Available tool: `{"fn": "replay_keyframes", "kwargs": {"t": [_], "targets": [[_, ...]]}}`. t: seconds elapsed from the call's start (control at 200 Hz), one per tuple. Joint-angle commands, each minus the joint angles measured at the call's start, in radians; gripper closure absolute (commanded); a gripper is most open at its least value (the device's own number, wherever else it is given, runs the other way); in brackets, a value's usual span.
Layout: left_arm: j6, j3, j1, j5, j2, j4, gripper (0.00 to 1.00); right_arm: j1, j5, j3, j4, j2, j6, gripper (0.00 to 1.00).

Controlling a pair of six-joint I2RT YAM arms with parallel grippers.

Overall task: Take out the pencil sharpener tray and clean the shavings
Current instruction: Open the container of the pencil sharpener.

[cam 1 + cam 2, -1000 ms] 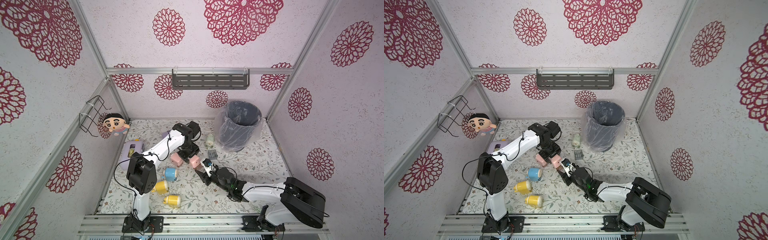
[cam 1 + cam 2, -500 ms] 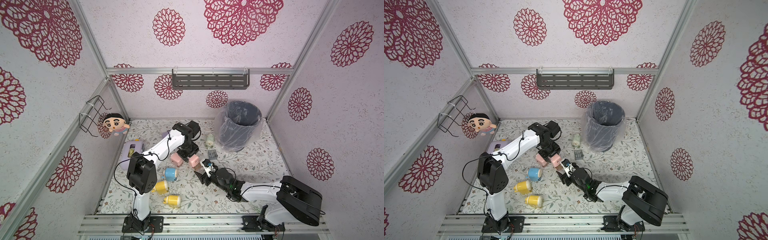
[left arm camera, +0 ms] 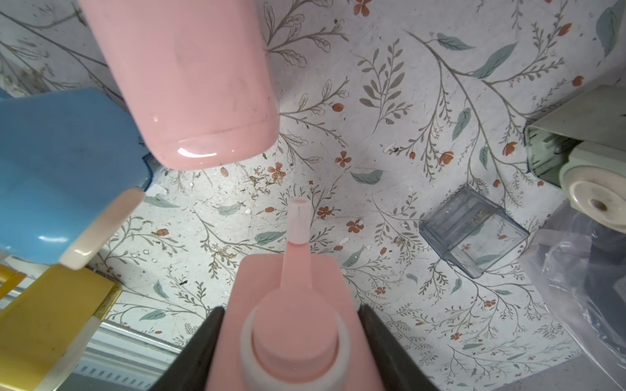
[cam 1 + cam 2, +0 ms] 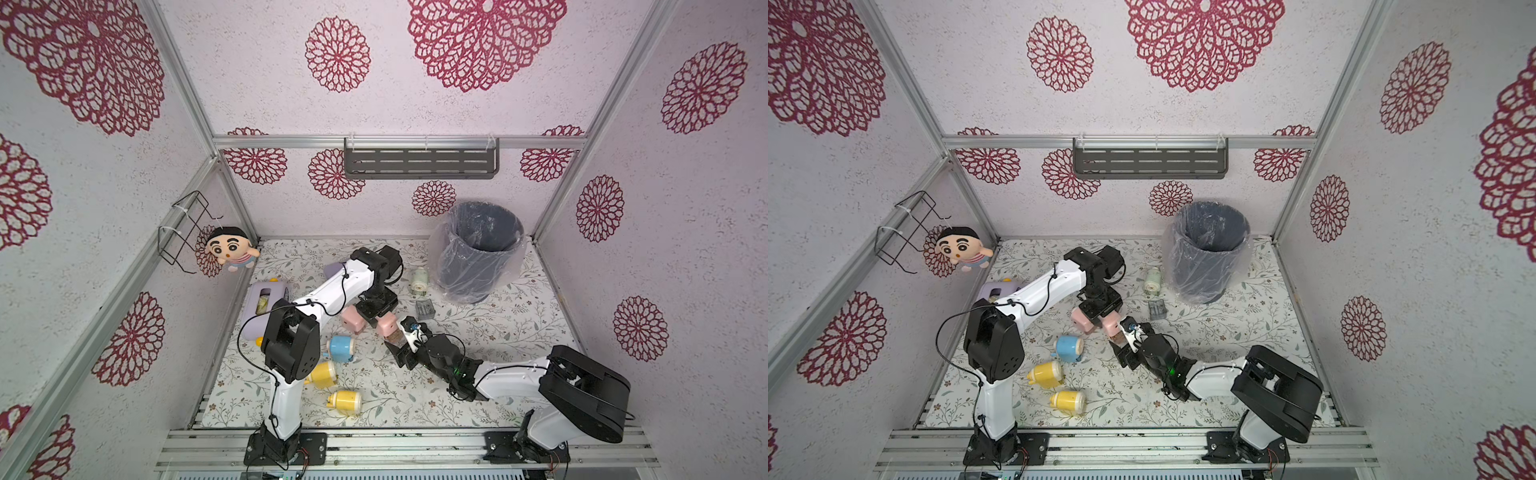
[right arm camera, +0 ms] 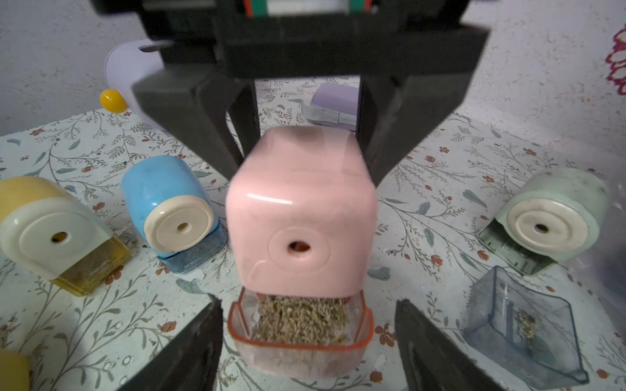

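We held the pink sharpener (image 5: 301, 220) clamped in our left gripper (image 3: 291, 338). Its tray (image 5: 301, 342) sat half out, heaped with shavings (image 5: 301, 315), between our right gripper's (image 5: 306, 301) parted jaws. Next, we judged: close, then pull.

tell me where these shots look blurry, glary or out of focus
Right wrist view: the held pink sharpener looks slightly soft, with a glare streak along its upper front edge; the shavings in its tray look crisper. Left wrist view: that sharpener is close and blurred; the loose pink sharpener shows small highlights. Both top views: sharp, evenly lit; the bin liner glints.
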Motion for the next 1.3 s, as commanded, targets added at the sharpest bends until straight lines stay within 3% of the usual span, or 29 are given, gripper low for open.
{"fn": "replay_keyframes", "kwargs": {"t": [0.0, 0.405, 0.72, 0.941, 1.156, 1.296], "targets": [[0.006, 0.028, 0.006, -0.001, 0.004, -0.005, 0.81, 0.002, 0.026, 0.040, 0.045, 0.006, -0.009, 0.20], [0.012, 0.046, 0.009, 0.004, 0.020, -0.010, 0.80, 0.002, 0.037, 0.040, 0.046, 0.049, -0.013, 0.16], [0.012, 0.053, 0.009, 0.003, 0.027, -0.010, 0.80, -0.007, 0.048, 0.029, 0.037, 0.042, -0.011, 0.33], [0.012, 0.065, 0.010, 0.003, 0.033, -0.013, 0.80, -0.009, 0.048, 0.025, 0.028, 0.035, -0.014, 0.35], [0.012, 0.080, 0.009, -0.030, 0.028, -0.027, 0.80, -0.008, 0.041, 0.017, 0.013, 0.015, -0.014, 0.52], [0.020, 0.104, 0.010, -0.058, 0.031, -0.039, 0.81, -0.007, 0.041, -0.001, -0.003, -0.030, -0.003, 0.57]]}}
